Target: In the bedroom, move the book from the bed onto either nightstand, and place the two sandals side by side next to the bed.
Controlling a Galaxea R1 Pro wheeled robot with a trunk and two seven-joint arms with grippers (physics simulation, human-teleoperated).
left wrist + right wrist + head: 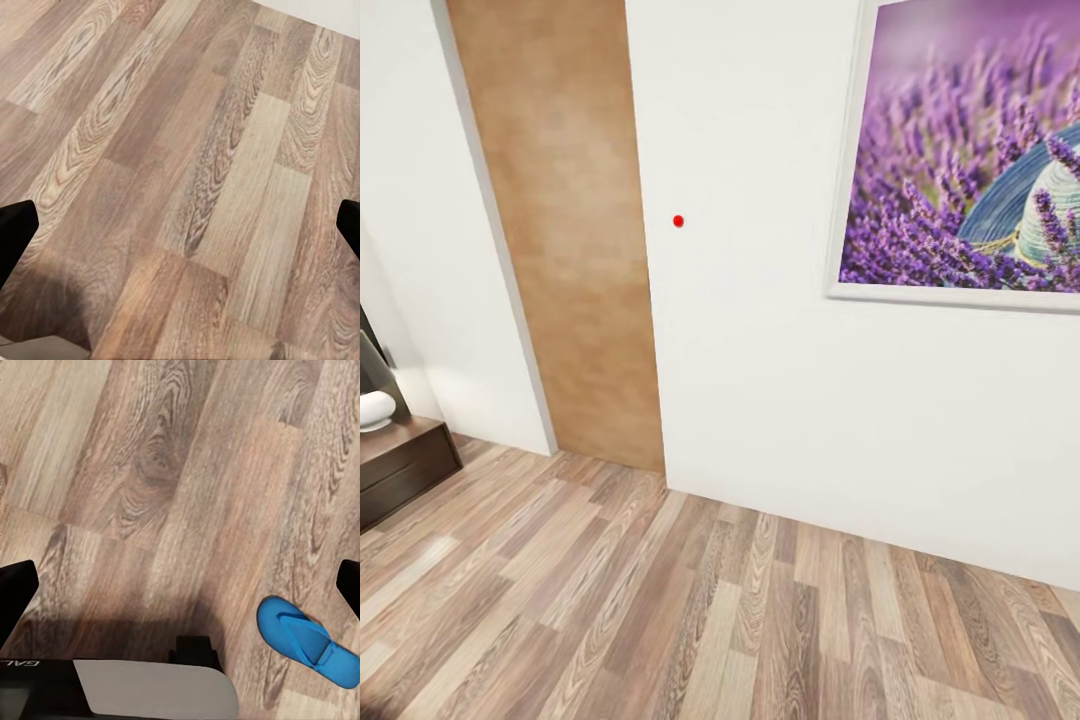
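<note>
left gripper (180,225): spread, over floor (187,112) | right gripper (180,585): spread, above floor, near sandal (306,640)

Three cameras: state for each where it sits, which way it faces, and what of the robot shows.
Head view: on the head, facing a white wall, wooden door and lavender picture.
Left wrist view: on the left arm, facing down at the floor; left gripper fingertips at the edges.
Right wrist view: on the right arm, facing down at a blue sandal; right gripper fingertips and part of the robot's body.
All share the wood-plank floor.
</note>
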